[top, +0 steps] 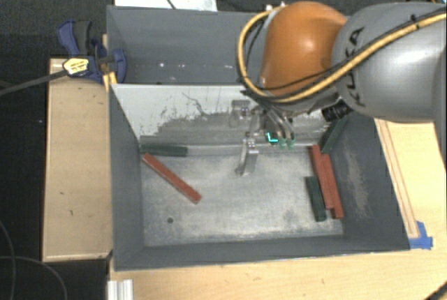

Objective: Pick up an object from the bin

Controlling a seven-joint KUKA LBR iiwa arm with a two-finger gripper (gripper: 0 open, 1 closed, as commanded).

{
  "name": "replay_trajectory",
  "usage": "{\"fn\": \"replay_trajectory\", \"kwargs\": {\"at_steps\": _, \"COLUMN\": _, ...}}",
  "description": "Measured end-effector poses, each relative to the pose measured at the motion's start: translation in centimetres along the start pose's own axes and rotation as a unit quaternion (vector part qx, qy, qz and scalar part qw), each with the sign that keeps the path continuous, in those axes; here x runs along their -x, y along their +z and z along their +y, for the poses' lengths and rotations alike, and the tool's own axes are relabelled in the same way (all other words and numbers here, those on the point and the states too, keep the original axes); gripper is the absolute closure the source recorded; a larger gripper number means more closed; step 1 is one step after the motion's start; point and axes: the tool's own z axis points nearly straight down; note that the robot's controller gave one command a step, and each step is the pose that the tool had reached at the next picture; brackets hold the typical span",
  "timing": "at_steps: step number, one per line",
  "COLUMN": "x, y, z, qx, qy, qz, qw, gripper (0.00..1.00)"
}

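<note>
In the camera view, we saw the gripper [247, 160] low over bare floor in the middle of the grey bin [230, 225], towards its back wall. We could not tell whether it was spread or closed, and we made out nothing in it. To its left lay a dark green bar [164, 150] and a red-brown bar [171, 178]. To its right, a second red-brown bar [326, 180] and a second dark green bar [316, 198] lay side by side.

Reddish-brown flat stick [171, 178] lies diagonal, left floor of grey metal bin [174, 40]; short dark green bar [165, 150] near its upper end. Right side: long red strip [327, 180] alongside dark green slat [316, 199].
</note>
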Motion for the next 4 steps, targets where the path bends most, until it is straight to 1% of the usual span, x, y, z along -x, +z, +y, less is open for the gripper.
{"fn": "replay_trajectory", "kwargs": {"at_steps": 1, "x": -1.0, "y": 12.8, "z": 4.5, "qx": 0.000, "qy": -0.035, "qz": 0.0003, "qw": 0.9994, "gripper": 0.00}}
{"fn": "replay_trajectory", "kwargs": {"at_steps": 2, "x": -6.8, "y": 13.1, "z": 10.7, "qx": 0.001, "qy": 0.047, "qz": -0.0013, "qw": 0.9989, "gripper": 0.00}}
{"fn": "replay_trajectory", "kwargs": {"at_steps": 3, "x": -8.1, "y": 13.1, "z": 6.6, "qx": -0.001, "qy": 0.183, "qz": -0.0015, "qw": 0.9831, "gripper": 0.00}}
{"fn": "replay_trajectory", "kwargs": {"at_steps": 4, "x": -6.7, "y": 13.1, "z": 7.4, "qx": 0.001, "qy": 0.310, "qz": -0.0042, "qw": 0.9508, "gripper": 0.00}}
